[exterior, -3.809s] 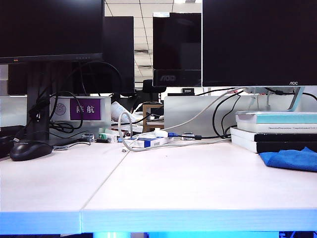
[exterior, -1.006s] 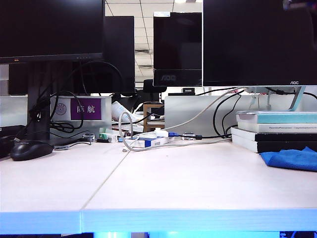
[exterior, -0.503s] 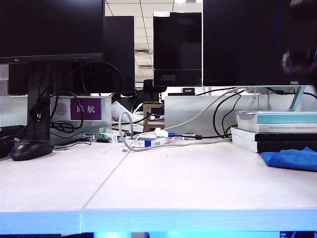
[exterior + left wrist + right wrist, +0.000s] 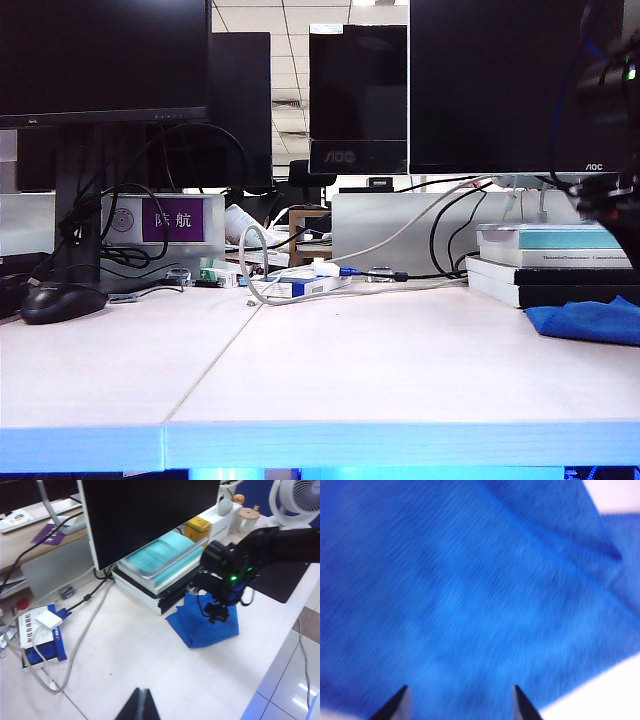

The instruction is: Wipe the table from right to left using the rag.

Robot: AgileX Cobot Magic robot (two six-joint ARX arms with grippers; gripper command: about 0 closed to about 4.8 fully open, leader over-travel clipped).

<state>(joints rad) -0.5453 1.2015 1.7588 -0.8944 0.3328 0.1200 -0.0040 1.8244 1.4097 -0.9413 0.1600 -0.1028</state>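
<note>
Rag (image 4: 590, 321) lies rumpled on the table (image 4: 380, 370) near its right end, touching the foot of the book stack (image 4: 555, 262) that carries a monitor (image 4: 520, 85) on its stand. In the left wrist view the rag (image 4: 202, 622) lies just in front of the dark bottom volume of that stack.

Right gripper (image 4: 457, 700) hangs directly over the rag, fingertips (image 4: 396, 703) set wide apart with blue cloth filling the space between them; nothing is clamped. Whether the tips touch the cloth cannot be told. From the left wrist camera the right arm (image 4: 235, 567) reaches in over the rag, its head pointing down at the cloth.

Left gripper (image 4: 139, 705) shows only as dark tips pressed together at the edge of its own view, over bare bench, well apart from the rag, holding nothing.

Obstacles along the bench toward the left end: grey cable (image 4: 262, 270) looped near the back edge, small blue-and-white box (image 4: 303, 287) with a white adapter (image 4: 48, 620) on it, computer mouse (image 4: 60, 302) near the left end beside a monitor stand (image 4: 78, 205). Seam (image 4: 215, 365) runs between the two panels.
</note>
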